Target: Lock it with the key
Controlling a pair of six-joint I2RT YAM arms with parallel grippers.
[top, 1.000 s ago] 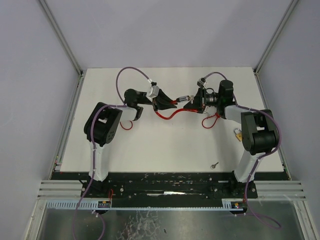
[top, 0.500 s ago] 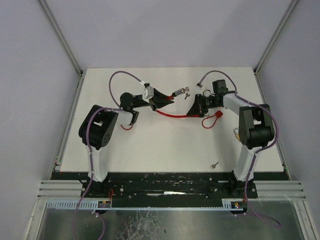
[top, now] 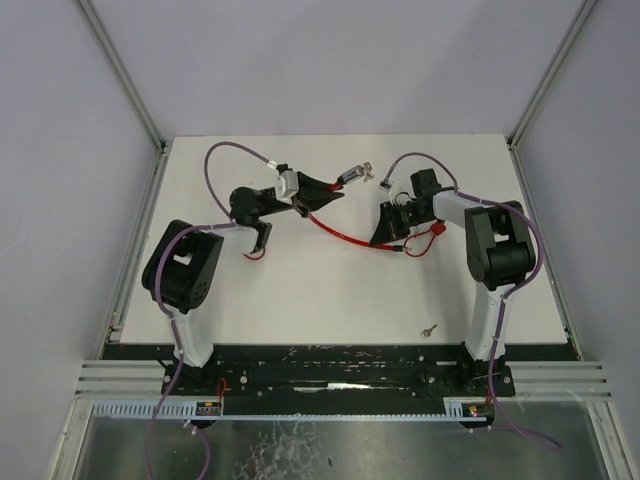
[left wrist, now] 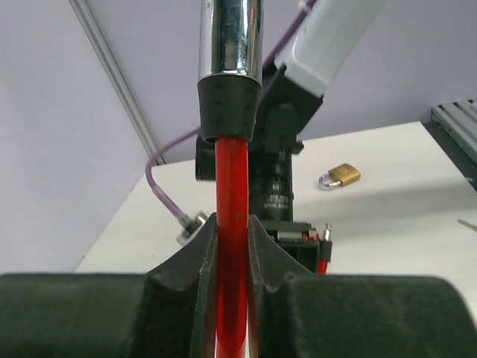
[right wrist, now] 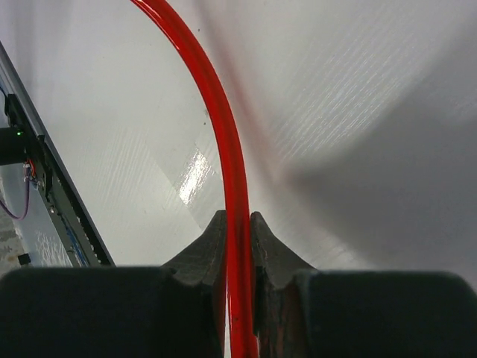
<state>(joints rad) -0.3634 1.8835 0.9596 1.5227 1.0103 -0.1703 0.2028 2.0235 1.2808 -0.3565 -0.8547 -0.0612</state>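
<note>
Top view: The left gripper (top: 333, 192) is clamped on the red cable (top: 340, 232) just behind its chrome lock head (top: 352, 177). The head is held clear of the white table (top: 300, 290), towards the back, and points to the right. A small silver item sits at the head's far end, too small to identify. From the left grip the cable sags across to the right gripper (top: 382, 236), which is clamped on it lower down, close to the table. A loose key (top: 428, 329) lies near the front edge, well apart from both grippers.

Left wrist view: Both fingers (left wrist: 195, 253) press against the sides of the cable. A black collar and the chrome head stand directly above them. Beyond is the right arm, and a brass padlock (left wrist: 339, 176) rests on the table to its right.

Right wrist view: The fingertips (right wrist: 272, 246) pinch the cable between them with no gap showing. The cable arcs away upward and to the left over the table surface.
</note>
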